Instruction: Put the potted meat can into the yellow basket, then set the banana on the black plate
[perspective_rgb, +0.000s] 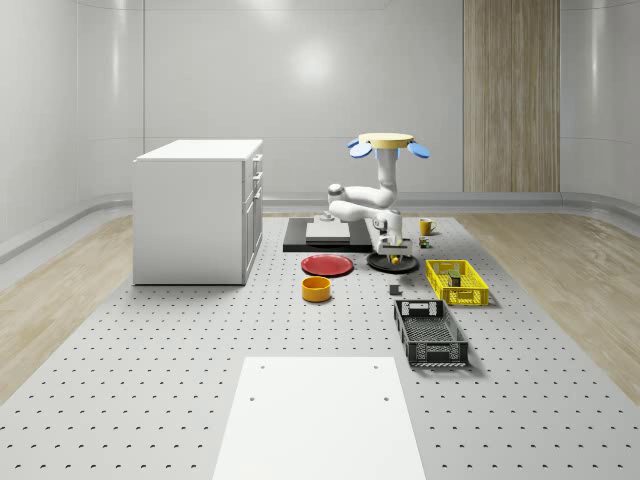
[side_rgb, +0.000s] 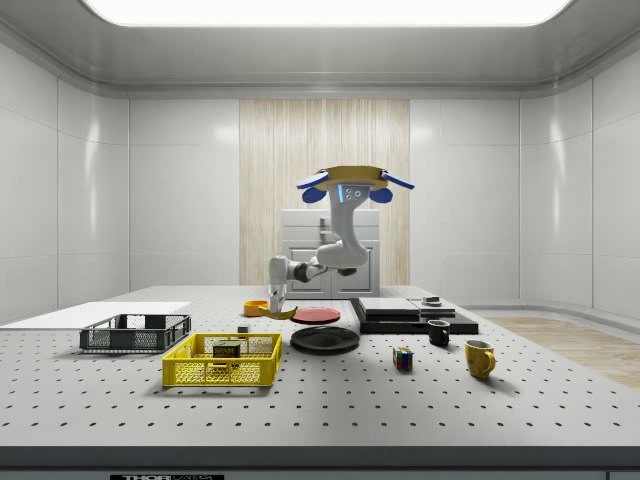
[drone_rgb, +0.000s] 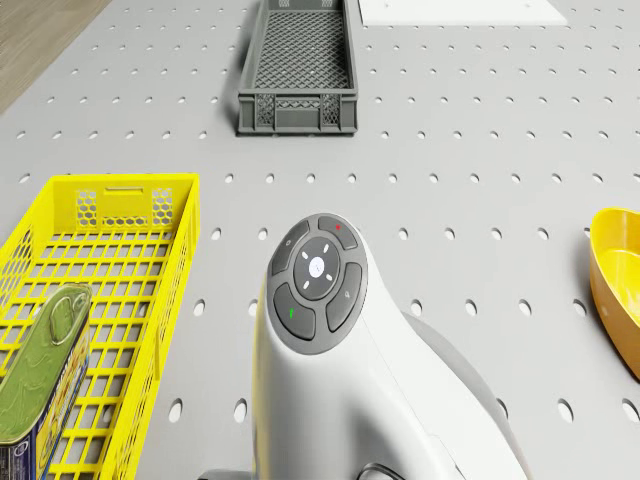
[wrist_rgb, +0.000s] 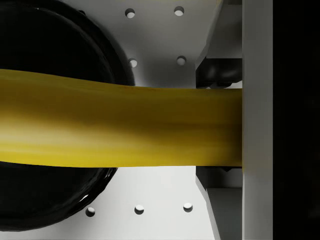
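The grey perforated table (perspective_rgb: 150, 380) carries a yellow wire basket (perspective_rgb: 457, 282), dark grey crate (perspective_rgb: 430, 333), glossy black plate (side_rgb: 325, 339), red plate (perspective_rgb: 327, 265) and white cabinet (perspective_rgb: 198, 210).

The gripper (side_rgb: 277, 306) holds the banana (side_rgb: 281, 313) just above the plate (side_rgb: 325, 339); the potted meat can (side_rgb: 229, 350) lies in the basket (side_rgb: 222, 361) beside it

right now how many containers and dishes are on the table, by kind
baskets/crates: 2, yellow basket and dark grey crate
plates: 2, black plate and red plate
bowls: 1, yellow bowl
mugs: 2, yellow mug and black mug
total: 7
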